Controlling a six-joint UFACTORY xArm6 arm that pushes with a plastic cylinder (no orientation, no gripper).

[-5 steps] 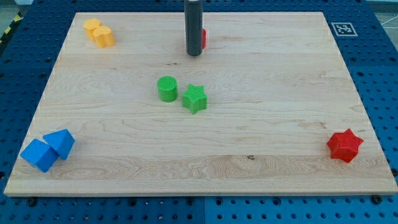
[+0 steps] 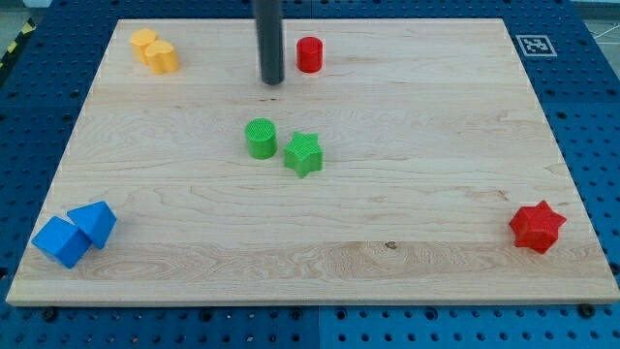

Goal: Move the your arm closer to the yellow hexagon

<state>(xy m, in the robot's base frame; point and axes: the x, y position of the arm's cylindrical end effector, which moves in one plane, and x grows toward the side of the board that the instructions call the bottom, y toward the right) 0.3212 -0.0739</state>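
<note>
Two yellow blocks touch at the view's top left: a yellow hexagon (image 2: 163,57) and a second yellow block (image 2: 144,41) just down-right of it. My tip (image 2: 271,81) rests on the board near the top middle, well to the right of the yellow hexagon. A red cylinder (image 2: 309,54) stands just right of the rod, clear of it.
A green cylinder (image 2: 261,139) and a green star (image 2: 303,153) sit together at mid-board, below my tip. Two blue blocks (image 2: 60,240) (image 2: 96,223) touch at the bottom left. A red star (image 2: 537,227) lies at the bottom right. The wooden board (image 2: 436,126) lies on a blue pegboard.
My tip has moved to the view's left, towards the yellow blocks. The red cylinder, half hidden behind the rod before, now shows in full. No block has moved.
</note>
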